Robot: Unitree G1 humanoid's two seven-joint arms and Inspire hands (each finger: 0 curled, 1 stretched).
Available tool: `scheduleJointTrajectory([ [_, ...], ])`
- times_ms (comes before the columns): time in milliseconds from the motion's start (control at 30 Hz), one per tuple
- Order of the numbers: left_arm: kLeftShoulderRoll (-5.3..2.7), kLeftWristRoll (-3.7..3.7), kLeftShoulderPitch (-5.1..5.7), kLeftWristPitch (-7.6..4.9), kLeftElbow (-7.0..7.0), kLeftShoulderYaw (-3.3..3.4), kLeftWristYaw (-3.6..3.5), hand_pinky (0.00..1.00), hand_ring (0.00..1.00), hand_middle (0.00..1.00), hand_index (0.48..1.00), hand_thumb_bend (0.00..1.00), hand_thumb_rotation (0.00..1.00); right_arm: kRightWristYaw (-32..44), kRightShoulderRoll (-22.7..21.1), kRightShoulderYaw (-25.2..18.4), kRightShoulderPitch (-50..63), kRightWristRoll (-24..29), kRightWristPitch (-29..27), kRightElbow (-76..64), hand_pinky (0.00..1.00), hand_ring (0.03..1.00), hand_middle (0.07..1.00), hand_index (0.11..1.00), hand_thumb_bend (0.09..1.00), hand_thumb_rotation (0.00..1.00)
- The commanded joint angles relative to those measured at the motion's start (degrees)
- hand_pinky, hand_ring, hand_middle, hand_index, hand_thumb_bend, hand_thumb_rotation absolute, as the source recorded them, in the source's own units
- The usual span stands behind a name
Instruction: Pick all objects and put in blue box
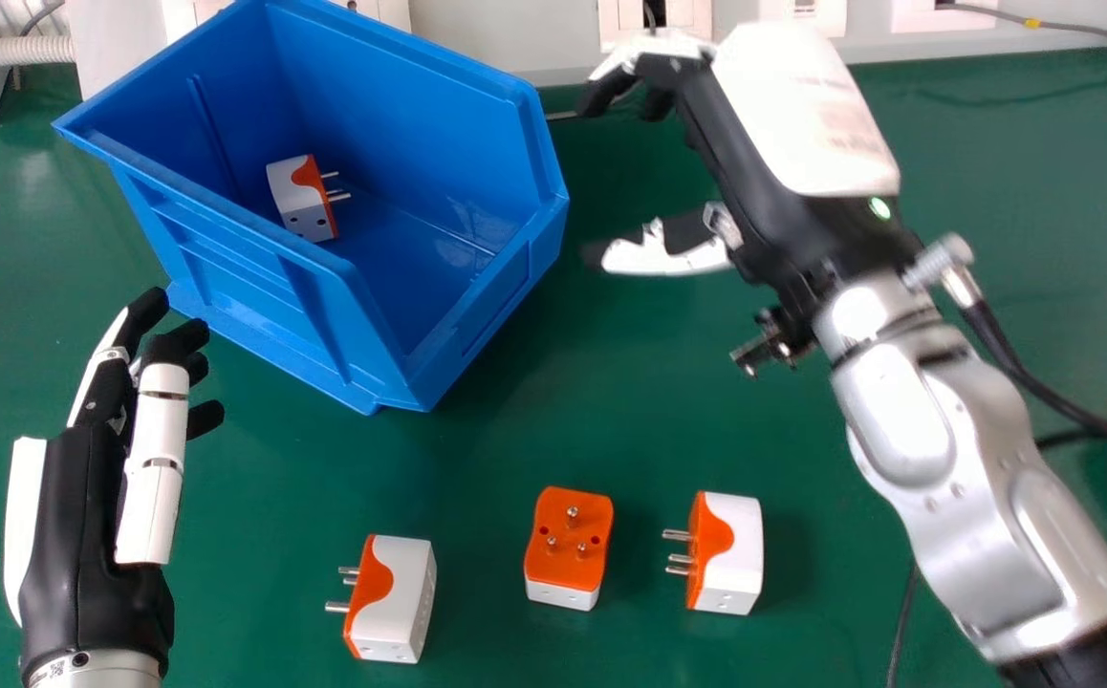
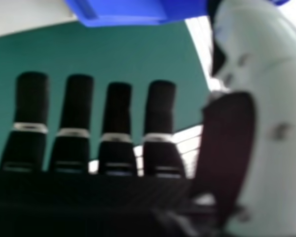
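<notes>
The blue box stands at the upper left of the head view, one white and orange plug adapter inside it. Three more adapters lie on the table: one on its side, one with its pins up, and another to the right. My right hand is held above the table just right of the box, fingers and thumb apart with nothing between them. In the right hand view, my right hand has straight fingers, with the box beyond. My left hand is held open left of the adapters.
The green table carries everything. White wall sockets line its far edge behind the box. A black cable hangs by my right wrist, and a corrugated hose shows at the far left.
</notes>
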Motion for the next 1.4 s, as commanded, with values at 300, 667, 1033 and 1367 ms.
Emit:
scheduleJointTrajectory([
  [300,1.17,-1.30,1.52,-4.36,0.62,0.62,-2.01,0.81,0.88,0.87,0.907,0.31,0.90,3.4,-0.3,-5.3,14.0,7.3,-0.3,-13.4,0.79,0.936,0.951,0.923,0.634,0.41],
  [667,1.35,-2.75,4.00,-2.88,-2.97,1.17,-3.07,0.81,0.88,0.87,0.908,0.31,0.91,7.2,-1.3,-8.8,26.4,11.8,-1.7,-21.3,0.85,0.992,0.994,0.990,0.592,0.55],
  [1033,1.17,-3.26,5.60,-1.06,-5.41,1.06,-3.58,0.80,0.87,0.87,0.907,0.31,0.91,7.9,-0.7,-11.6,35.0,15.9,-4.0,-24.2,0.84,1.000,1.000,0.999,0.612,0.59],
  [1367,0.83,-3.70,6.50,-0.40,-6.44,1.00,-3.62,0.79,0.87,0.86,0.910,0.32,0.91,11.5,-1.5,-13.7,41.0,20.5,-4.2,-26.1,0.83,0.990,1.000,0.998,0.658,0.57],
])
